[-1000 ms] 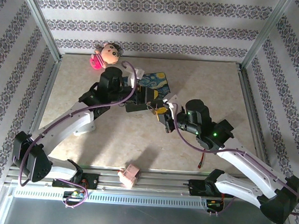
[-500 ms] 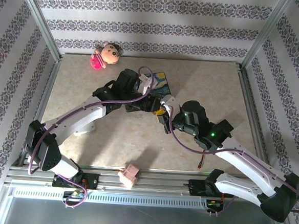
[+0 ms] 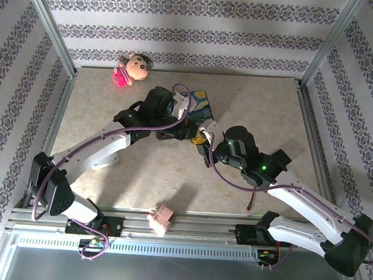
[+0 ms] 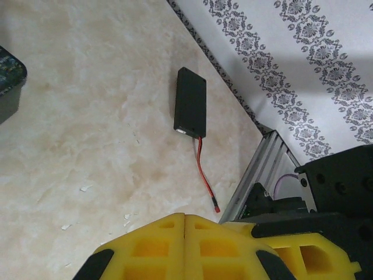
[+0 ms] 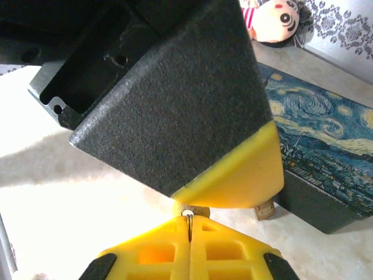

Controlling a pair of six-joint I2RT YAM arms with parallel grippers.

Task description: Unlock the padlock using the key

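In the right wrist view my right gripper [image 5: 189, 217] is shut on a thin silvery loop. That loop runs into a small brass body, the padlock [image 5: 197, 210], which peeks out just past the fingertips. The black, yellow-tipped finger of my left gripper [image 5: 233, 169] hangs right over the padlock and hides most of it. From above, the left gripper [image 3: 197, 135] and right gripper [image 3: 206, 146] meet beside the starry-night box [image 3: 198, 104]. The left gripper [image 4: 185, 216] is shut, its pads pressed together with nothing showing between them. The key is hidden.
The starry-night box [image 5: 317, 151] with a brass latch [image 5: 263, 210] stands just behind the grippers. A doll [image 3: 130, 71] lies at the back left. A black pack [image 4: 190, 109] with a red wire lies near the right rail. A pink block [image 3: 162, 219] sits at the front edge.
The left arm swung right and its gripper closed in on the right gripper beside the box. The right gripper shifted slightly towards it, still shut on the loop.
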